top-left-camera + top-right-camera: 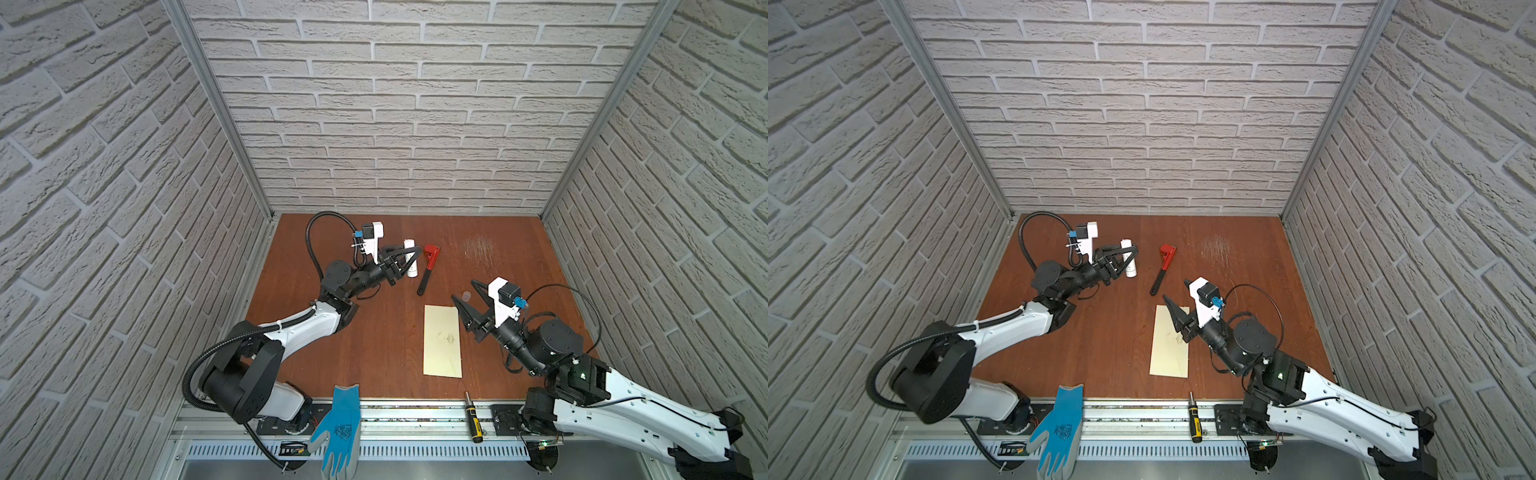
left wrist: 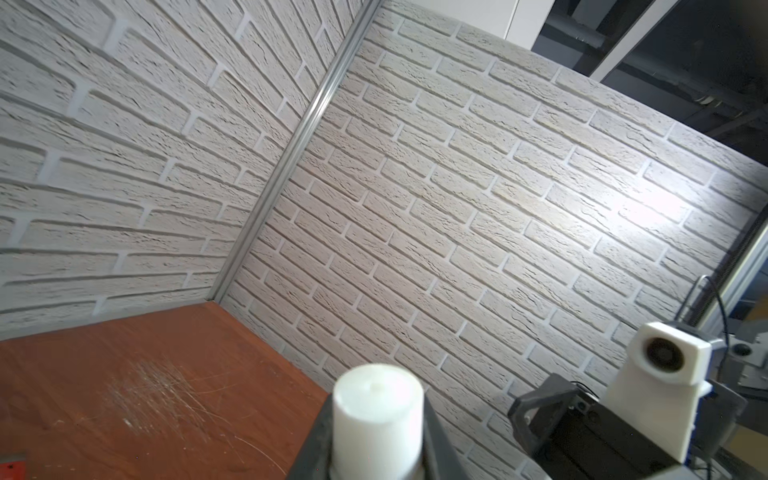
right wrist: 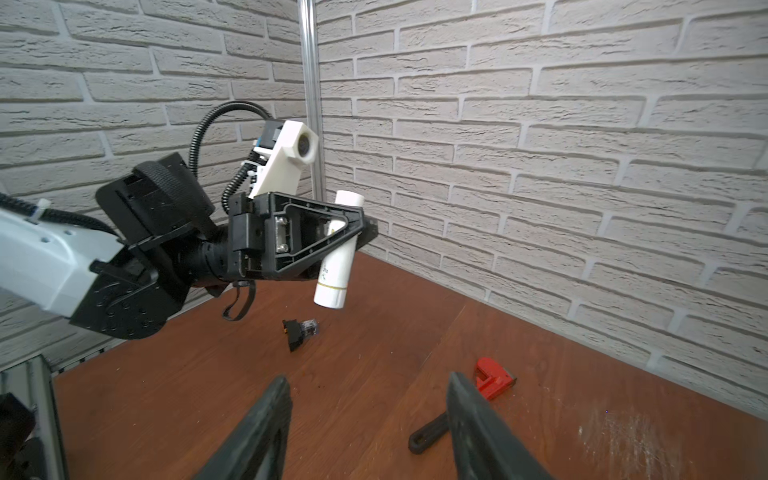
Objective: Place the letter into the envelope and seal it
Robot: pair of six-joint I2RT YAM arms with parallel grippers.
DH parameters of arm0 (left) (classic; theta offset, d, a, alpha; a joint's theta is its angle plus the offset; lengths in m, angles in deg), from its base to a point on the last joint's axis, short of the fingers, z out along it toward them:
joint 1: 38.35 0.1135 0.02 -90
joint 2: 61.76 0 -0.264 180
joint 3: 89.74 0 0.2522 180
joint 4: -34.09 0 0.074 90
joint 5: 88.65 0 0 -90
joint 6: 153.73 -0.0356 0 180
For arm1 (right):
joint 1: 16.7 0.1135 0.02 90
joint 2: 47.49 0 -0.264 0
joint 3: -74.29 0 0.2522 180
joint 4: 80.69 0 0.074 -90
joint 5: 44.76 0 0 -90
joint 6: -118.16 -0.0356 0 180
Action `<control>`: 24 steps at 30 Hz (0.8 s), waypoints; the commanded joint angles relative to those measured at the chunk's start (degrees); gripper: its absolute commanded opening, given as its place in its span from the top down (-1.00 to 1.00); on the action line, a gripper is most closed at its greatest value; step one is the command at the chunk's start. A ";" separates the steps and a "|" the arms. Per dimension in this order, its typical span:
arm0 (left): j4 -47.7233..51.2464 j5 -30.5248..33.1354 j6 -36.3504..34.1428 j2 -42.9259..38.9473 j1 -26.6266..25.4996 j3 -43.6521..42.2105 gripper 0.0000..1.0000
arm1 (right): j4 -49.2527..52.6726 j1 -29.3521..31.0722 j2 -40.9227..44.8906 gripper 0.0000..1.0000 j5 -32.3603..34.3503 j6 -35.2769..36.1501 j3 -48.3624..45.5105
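Two grippers, two states. The left gripper (image 1: 415,250) is clamped on the glue stick (image 1: 410,257), held off the table (image 1: 332,353) at far left of centre, well apart from the envelope (image 1: 442,340). The right gripper (image 1: 463,289) has its jaws spread wide with nothing in them, and it hovers by the envelope's far right corner.

The envelope lies flat at near centre, long axis running near-to-far, just near-left of the right gripper, so the right arm is clearly nearer. I can't see the letter, so I can't tell if it's inside.

My read is that sealing comes next, so the glue must travel near and right.
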 commanded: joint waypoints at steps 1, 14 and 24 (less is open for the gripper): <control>-10.82 -5.79 3.93 0.79 -1.69 1.77 1.00 | -0.29 -2.26 -2.06 -0.24 -11.67 -3.99 0.19; -10.82 -6.31 2.76 1.85 -5.35 3.24 1.00 | -12.17 -10.62 -12.20 -0.29 -26.71 -9.97 0.10; -10.82 -6.69 2.32 2.27 -6.17 3.94 1.00 | -16.24 -13.57 -15.18 -0.20 -30.97 -11.47 0.27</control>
